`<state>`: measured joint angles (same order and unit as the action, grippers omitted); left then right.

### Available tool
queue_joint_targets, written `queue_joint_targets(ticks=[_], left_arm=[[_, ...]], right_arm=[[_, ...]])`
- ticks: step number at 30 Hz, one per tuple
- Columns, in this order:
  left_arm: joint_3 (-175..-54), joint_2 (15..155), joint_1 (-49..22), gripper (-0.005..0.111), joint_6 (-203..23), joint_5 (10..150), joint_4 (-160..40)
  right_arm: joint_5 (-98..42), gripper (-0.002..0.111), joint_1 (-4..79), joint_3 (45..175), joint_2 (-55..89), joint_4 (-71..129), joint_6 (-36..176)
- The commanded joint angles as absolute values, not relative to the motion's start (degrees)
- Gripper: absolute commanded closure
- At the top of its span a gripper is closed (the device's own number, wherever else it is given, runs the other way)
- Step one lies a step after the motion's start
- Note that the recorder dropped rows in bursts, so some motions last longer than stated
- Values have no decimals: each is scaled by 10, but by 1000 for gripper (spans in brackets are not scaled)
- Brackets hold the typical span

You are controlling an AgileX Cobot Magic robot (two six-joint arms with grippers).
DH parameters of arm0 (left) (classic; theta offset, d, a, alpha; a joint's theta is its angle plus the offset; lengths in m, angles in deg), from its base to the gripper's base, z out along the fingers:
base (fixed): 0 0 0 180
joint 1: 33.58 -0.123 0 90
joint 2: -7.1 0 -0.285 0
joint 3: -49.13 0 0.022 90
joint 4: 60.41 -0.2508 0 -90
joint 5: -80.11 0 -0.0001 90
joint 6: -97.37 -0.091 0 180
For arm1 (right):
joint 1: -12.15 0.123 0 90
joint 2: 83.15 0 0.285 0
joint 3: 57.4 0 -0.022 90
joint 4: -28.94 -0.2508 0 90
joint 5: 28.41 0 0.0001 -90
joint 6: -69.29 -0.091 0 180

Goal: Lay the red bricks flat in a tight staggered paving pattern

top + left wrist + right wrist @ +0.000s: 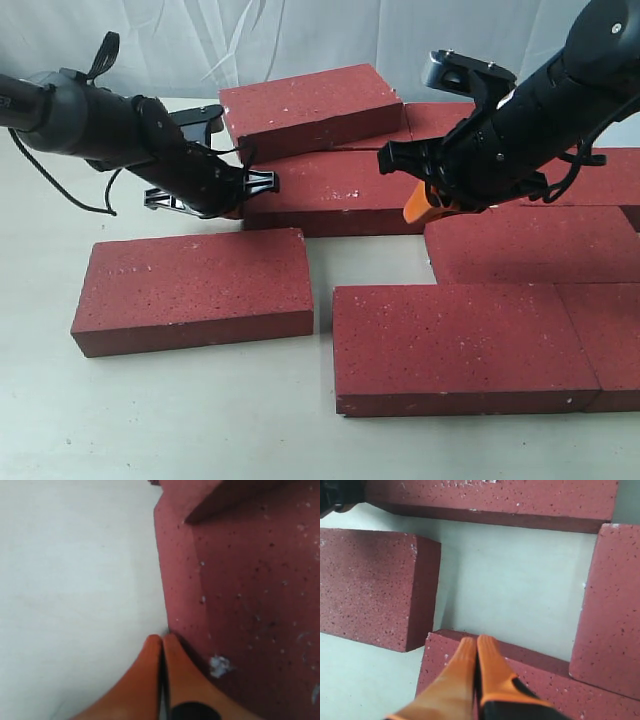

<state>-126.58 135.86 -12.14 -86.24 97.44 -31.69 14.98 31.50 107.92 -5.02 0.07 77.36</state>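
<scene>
Several dark-red bricks lie flat on the pale table (60, 210). One brick (310, 105) rests on top of others at the back. My left gripper (162, 638) is shut and empty. Its orange fingertips press against the end face of the middle brick (335, 195), which also shows as the middle brick (240, 605) in the left wrist view. My right gripper (418, 208) is shut and empty too, and its tips (476, 640) hang over the corner of a brick (545, 685). A lone brick (195, 290) lies at the front left.
A front brick (460, 345) and a right brick (530, 245) lie close together, with another (612, 340) at the far right. A bare gap of table (370, 260) lies among the bricks. A white curtain (300, 30) hangs behind.
</scene>
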Motion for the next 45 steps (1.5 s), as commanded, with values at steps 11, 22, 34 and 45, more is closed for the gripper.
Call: queue_joint_targets(ticks=[11, 22, 34, 45], left_arm=[[-1281, 1386, -77, 107, -864, 939, -281], [-1322, 1388, -64, 107, -865, 946, -260], [-1331, 1416, -48, 107, -865, 943, -248], [-1332, 1417, -31, 107, -868, 921, -238]], right_arm=[[144, 109, 316, 1080, -45, -1, 778], [143, 109, 316, 1080, -45, 0, 778], [143, 109, 316, 1080, -45, 0, 778], [139, 109, 316, 1080, -45, 0, 778]])
